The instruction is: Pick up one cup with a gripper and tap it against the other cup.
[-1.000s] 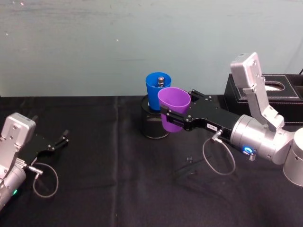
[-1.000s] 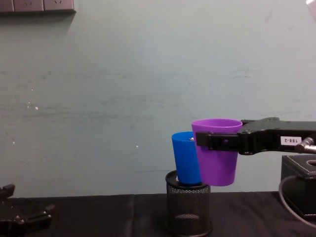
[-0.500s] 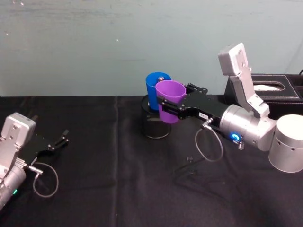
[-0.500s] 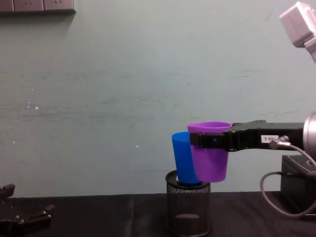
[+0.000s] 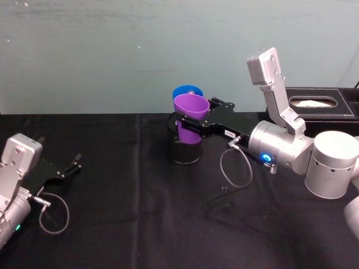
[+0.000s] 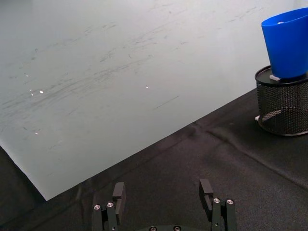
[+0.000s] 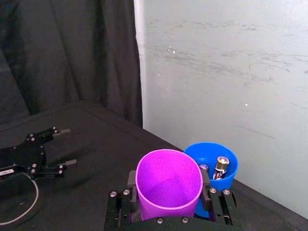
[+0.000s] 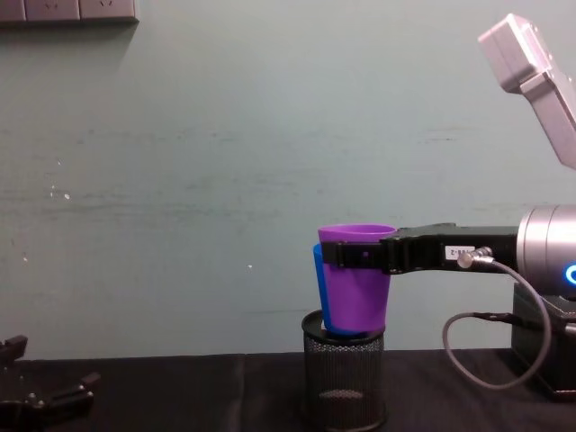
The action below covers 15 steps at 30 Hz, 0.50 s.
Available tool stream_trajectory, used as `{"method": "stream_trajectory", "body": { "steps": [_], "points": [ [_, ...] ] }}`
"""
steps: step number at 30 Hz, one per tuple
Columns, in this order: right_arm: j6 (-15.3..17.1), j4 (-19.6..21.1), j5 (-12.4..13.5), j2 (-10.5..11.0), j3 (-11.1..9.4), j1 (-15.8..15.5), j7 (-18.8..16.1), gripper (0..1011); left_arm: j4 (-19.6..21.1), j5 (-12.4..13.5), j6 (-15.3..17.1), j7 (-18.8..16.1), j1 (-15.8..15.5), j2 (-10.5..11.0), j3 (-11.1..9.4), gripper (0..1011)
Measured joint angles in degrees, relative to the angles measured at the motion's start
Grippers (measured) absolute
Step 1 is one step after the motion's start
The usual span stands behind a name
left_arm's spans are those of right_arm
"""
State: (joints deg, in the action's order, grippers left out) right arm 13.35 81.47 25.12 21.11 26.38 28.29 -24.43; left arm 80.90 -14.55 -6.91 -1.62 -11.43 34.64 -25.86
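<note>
The right gripper (image 5: pixel 185 122), a slender black two-fingered claw on a silver-grey arm with a glowing blue ring, is clamped on the plain purple plastic tumbler (image 5: pixel 190 109). One finger lies on each side of the cup just below its rim. It holds the cup upright, clear of the table, near the far middle of the scene. In the chest view the gripper (image 8: pixel 355 256) reaches in level from the right.

Seen from the right wrist, the purple tumbler (image 7: pixel 168 183) sits rim to rim against the plain bright blue plastic tumbler (image 7: pixel 230 175) and appears to touch it. The blue tumbler has small metal-tipped cylinders (image 7: pixel 219 166) inside it.

The blue tumbler (image 6: pixel 286 45) stands slightly tilted on the closed top of a round black wire-mesh holder (image 6: pixel 284 108). That holder (image 5: pixel 182 151) rests on the black-clothed table (image 5: pixel 140 213), close to the pale green wall. In the chest view the purple tumbler's base hangs at about the holder's rim.

To the far right is a black tissue box (image 5: pixel 317 103).

At the near left, the left gripper (image 5: pixel 77 161) rests low over the cloth with its fingers (image 6: pixel 207 190) spread apart and nothing between them.
</note>
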Motion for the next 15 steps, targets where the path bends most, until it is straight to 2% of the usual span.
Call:
{"method": "stream_trajectory", "body": {
  "steps": [15],
  "points": [
    [-2.2, -4.9, -1.3, -2.5, 0.3, 3.4, 0.5, 731, 0.0, 0.0, 0.0, 0.0, 0.0, 0.0, 0.0, 1000]
  ]
}}
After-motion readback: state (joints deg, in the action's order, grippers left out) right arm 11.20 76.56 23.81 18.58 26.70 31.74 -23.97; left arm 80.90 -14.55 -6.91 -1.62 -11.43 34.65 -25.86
